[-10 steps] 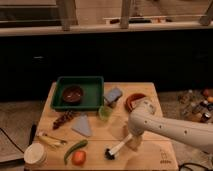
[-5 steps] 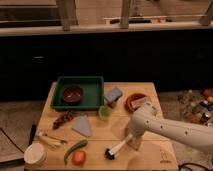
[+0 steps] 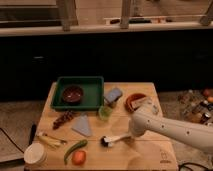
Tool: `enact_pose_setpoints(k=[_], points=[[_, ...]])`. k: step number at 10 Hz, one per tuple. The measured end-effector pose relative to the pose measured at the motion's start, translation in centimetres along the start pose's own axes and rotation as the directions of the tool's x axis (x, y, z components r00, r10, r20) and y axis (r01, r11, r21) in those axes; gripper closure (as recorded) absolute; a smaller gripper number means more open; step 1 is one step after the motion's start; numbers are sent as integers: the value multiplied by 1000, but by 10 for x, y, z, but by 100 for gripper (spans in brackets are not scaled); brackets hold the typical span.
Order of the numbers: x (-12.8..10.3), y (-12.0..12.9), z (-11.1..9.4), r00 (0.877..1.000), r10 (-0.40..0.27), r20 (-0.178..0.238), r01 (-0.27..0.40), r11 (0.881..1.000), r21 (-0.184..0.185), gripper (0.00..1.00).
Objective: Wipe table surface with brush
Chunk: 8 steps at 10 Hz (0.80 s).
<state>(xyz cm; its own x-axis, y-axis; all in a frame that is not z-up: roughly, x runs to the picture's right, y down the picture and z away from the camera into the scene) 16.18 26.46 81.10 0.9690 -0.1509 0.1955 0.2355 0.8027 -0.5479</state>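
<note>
Foreground: a green pepper (image 3: 75, 148) lies just left of the brush (image 3: 113, 140), which rests on the table surface (image 3: 145, 156). The gripper (image 3: 130, 135) is closed on the brush's white handle. Risk: a leftward sweep may strike the pepper, and a loose hold may let the handle twist. Background: green tray (image 3: 79, 78). The table's corner mark (image 3: 164, 156) is unreadable.

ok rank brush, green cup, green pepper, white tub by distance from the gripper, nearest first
1. brush, held in the gripper, front centre
2. green cup, centre, farther back
3. green pepper, front left
4. white tub, far left, front
</note>
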Motion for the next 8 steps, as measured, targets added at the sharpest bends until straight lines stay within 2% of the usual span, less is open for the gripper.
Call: enact_pose_setpoints(k=[1,3,5,6,8], points=[[3,0,-2,1000,21,-1,-21,1000,5,100],[8,-7,-10,998,66,-7,-66,997,37,100],[8,-9,-27,997,76,-20,-75,995,68,100],[7,-8,-39,996,77,-36,-74,993,88,100],[4,-8,-51,995,70,-70,-62,992,110,100]])
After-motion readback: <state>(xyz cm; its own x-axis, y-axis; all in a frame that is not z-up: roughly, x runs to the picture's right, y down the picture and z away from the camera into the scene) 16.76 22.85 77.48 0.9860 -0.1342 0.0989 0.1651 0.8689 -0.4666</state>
